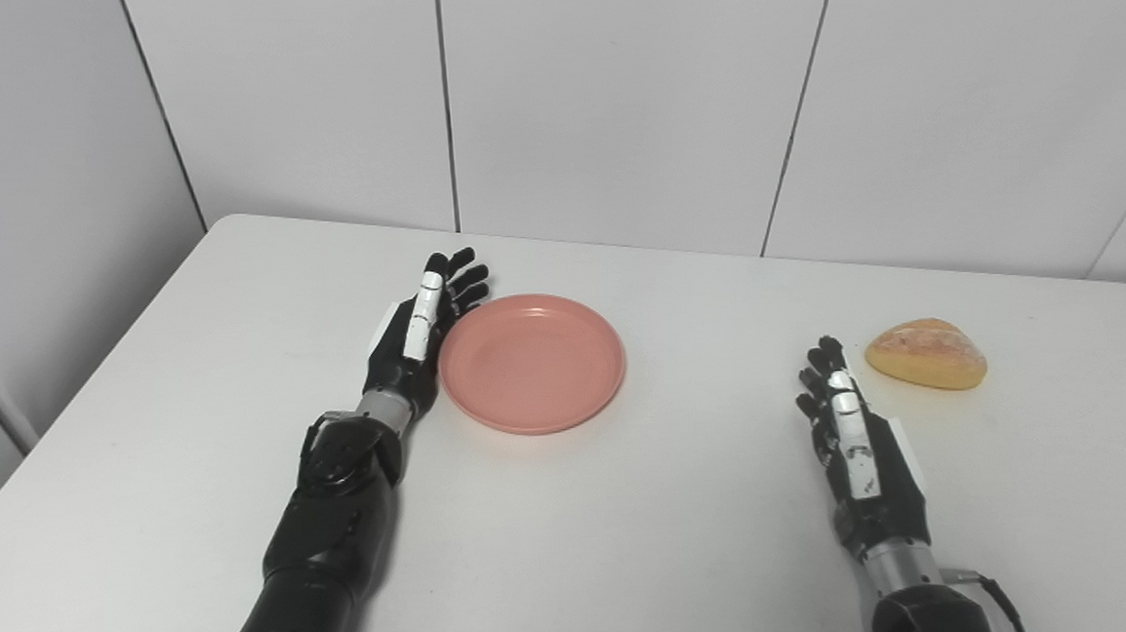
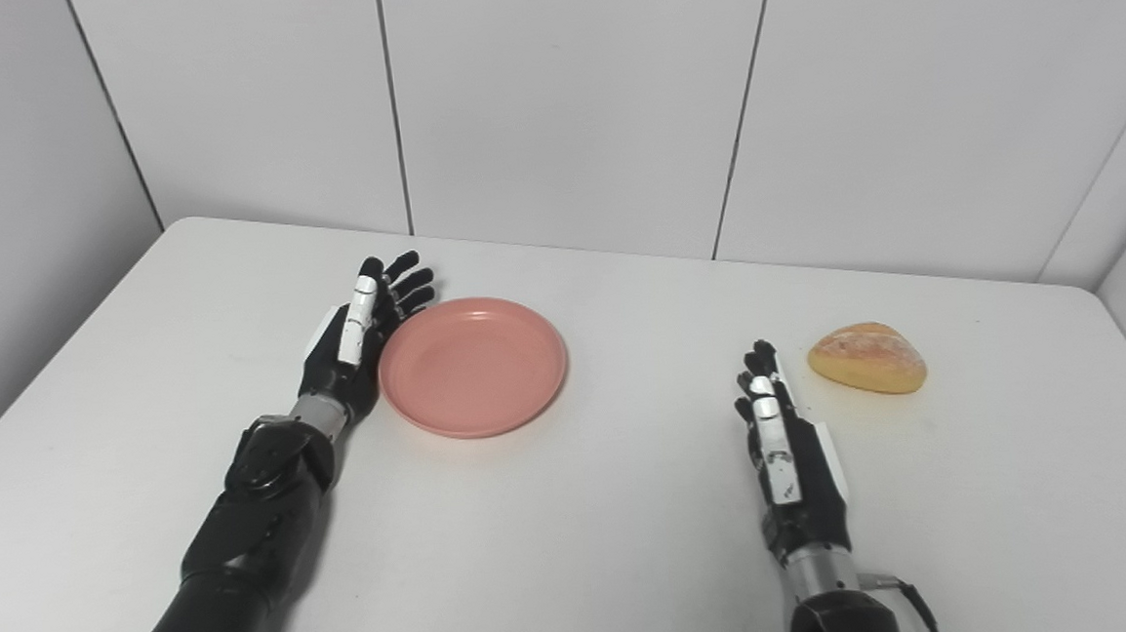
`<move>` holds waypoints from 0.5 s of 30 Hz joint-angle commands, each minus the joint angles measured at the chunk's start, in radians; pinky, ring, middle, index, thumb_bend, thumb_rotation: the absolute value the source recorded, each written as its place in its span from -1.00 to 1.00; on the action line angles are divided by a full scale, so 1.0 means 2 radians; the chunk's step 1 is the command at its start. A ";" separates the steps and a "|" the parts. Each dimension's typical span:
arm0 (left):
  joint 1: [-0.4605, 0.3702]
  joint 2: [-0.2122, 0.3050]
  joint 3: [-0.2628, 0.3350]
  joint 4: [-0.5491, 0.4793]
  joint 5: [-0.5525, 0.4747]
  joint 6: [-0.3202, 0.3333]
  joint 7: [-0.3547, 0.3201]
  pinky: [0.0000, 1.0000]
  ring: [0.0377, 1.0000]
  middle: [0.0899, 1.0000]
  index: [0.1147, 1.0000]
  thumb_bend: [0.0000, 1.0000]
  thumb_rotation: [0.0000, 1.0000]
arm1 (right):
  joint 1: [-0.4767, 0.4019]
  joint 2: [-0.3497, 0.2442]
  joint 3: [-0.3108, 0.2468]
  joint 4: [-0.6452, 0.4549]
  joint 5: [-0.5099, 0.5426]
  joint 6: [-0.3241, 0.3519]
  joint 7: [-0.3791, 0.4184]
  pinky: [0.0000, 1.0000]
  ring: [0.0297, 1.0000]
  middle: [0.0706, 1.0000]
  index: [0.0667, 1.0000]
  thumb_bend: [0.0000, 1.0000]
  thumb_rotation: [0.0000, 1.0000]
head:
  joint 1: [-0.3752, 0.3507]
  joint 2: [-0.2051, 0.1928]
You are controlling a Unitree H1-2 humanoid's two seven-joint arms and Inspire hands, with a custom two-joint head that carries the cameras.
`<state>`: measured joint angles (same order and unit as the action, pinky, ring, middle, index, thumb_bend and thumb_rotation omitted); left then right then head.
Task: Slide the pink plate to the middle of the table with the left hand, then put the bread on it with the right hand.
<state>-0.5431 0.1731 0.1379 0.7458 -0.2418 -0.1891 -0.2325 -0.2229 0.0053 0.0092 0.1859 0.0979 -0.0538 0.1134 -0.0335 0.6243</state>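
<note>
Two hands, both empty, fingers spread; left hand (image 1: 423,339) edge-on against pink plate (image 1: 532,362) at its 9 o'clock, plate left of bench (image 1: 142,459) centre; probably light, rigid, slick, push at rim; bread (image 1: 927,354) at 1 o'clock of right hand (image 1: 854,445), likely soft, cup from its sides.

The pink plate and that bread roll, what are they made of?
The pink plate looks like smooth matte plastic: even colour, soft sheen on its rim. The bread has a golden, floury-looking crust; real or a foam replica, I cannot tell.
</note>
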 commanded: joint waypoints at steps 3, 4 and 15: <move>0.004 -0.001 -0.003 -0.014 -0.004 0.024 -0.010 0.85 0.81 0.79 0.77 0.42 1.00 | -0.016 0.010 0.002 -0.007 -0.004 0.003 -0.010 1.00 1.00 1.00 1.00 0.34 0.90 | -0.018 0.001; 0.006 -0.002 -0.003 -0.017 -0.005 0.027 -0.010 0.85 0.81 0.79 0.77 0.41 1.00 | -0.017 0.011 0.003 -0.006 -0.005 0.004 -0.012 1.00 1.00 1.00 1.00 0.36 0.90 | -0.018 0.001; 0.016 -0.015 -0.007 -0.004 -0.009 0.016 -0.025 0.85 0.81 0.78 0.74 0.43 1.00 | -0.026 0.027 0.003 0.009 -0.010 -0.008 -0.028 1.00 1.00 1.00 1.00 0.35 0.83 | -0.050 -0.001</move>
<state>-0.5232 0.1625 0.1332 0.7117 -0.2584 -0.1604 -0.2668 -0.2388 0.0523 0.0127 0.2094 0.0764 -0.0505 0.0553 -0.1349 0.6228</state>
